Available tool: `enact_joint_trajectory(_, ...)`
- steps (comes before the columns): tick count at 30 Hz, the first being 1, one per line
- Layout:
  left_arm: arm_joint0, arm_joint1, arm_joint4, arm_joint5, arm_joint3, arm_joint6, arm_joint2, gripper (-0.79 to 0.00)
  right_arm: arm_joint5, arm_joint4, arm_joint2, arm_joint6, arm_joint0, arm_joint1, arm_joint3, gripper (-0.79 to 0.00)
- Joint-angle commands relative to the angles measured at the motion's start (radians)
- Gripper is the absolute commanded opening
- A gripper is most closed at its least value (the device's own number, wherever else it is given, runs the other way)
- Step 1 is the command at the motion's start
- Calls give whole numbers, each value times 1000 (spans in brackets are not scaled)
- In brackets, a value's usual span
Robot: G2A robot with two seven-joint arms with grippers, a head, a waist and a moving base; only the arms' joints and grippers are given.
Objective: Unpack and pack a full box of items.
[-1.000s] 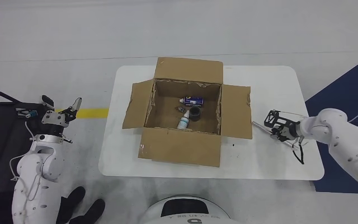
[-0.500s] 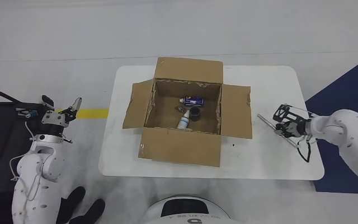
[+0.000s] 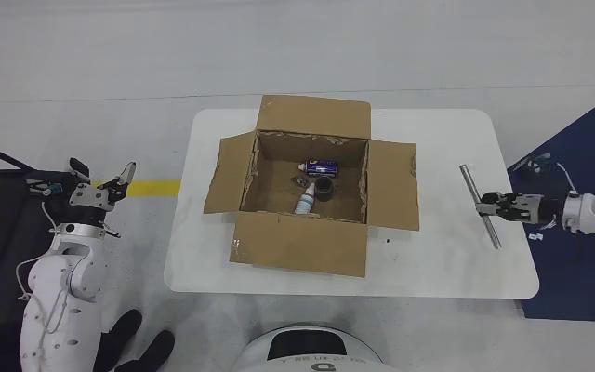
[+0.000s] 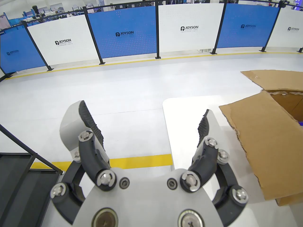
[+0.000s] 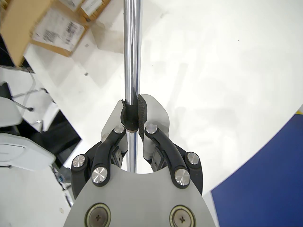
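The right gripper (image 5: pixel 133 114), at three o'clock of the cardboard box (image 3: pixel 307 244), clamps a chrome rod (image 5: pixel 132 36); the left gripper (image 4: pixel 144 107), at nine o'clock, gapes.

The rod (image 5: pixel 132 48) sits between the fingers of the right gripper (image 5: pixel 133 109) and runs out past their tips, over the table (image 3: pixel 446 270) near its right edge. The box (image 3: pixel 311 181) stands on the table well left of those fingers, with a bottle (image 3: pixel 305 199), a can (image 3: pixel 323 167) and a cylinder (image 3: pixel 325 190) in it. The fingers of the left gripper (image 4: pixel 144 128) stand apart beyond the table's left edge.

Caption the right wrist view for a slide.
Right gripper clamped on a shiny metal rod over the white table, cardboard box nearby.
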State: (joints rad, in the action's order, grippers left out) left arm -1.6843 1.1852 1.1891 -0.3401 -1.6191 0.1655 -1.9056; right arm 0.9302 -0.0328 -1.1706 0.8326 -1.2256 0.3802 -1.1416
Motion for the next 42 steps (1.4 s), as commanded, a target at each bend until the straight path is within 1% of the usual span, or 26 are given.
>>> enact_joint_trajectory(1,0,0,0,0,0,0,0,0,-82,-269,13,139,19,-4,-12,-785)
enact_joint_trajectory(4,0,0,0,0,0,0,0,0,-239,-514,30,297,59,-10,-33,-785)
enact_joint_trajectory(7,0,0,0,0,0,0,0,0,-373,-692,40,431,106,-6,-21,-785)
enact_joint_trajectory(9,0,0,0,0,0,0,0,0,-446,-782,45,504,138,3,-1,-785)
enact_joint_trajectory(12,0,0,0,0,0,0,0,0,-521,-848,52,579,184,22,26,-785)
enact_joint_trajectory(15,0,0,0,0,0,0,0,0,-565,-868,59,623,220,42,36,-785)
enact_joint_trajectory(16,0,0,0,0,0,0,0,0,-574,-852,62,631,231,47,35,-785)
enact_joint_trajectory(17,0,0,0,0,0,0,0,0,-576,-834,64,634,236,50,39,-785)
enact_joint_trajectory(26,0,0,0,0,0,0,0,0,-576,-834,64,634,236,50,39,-785)
enact_joint_trajectory(27,0,0,0,0,0,0,0,0,-582,-828,67,616,230,51,38,-785)
enact_joint_trajectory(29,0,0,0,0,0,0,0,0,-606,-803,71,571,222,55,1,-785)
enact_joint_trajectory(32,0,0,0,0,0,0,0,0,-626,-768,81,562,244,67,-117,-785)
enact_joint_trajectory(35,0,0,0,0,0,0,0,0,-685,-711,123,534,289,90,-233,-785)
enact_joint_trajectory(37,0,0,0,0,0,0,0,0,-729,-658,174,515,331,115,-303,-785)
enact_joint_trajectory(39,0,0,0,0,0,0,0,0,-774,-604,232,487,381,146,-334,-785)
enact_joint_trajectory(42,0,0,0,0,0,0,0,0,-868,-557,323,400,458,200,-345,-785)
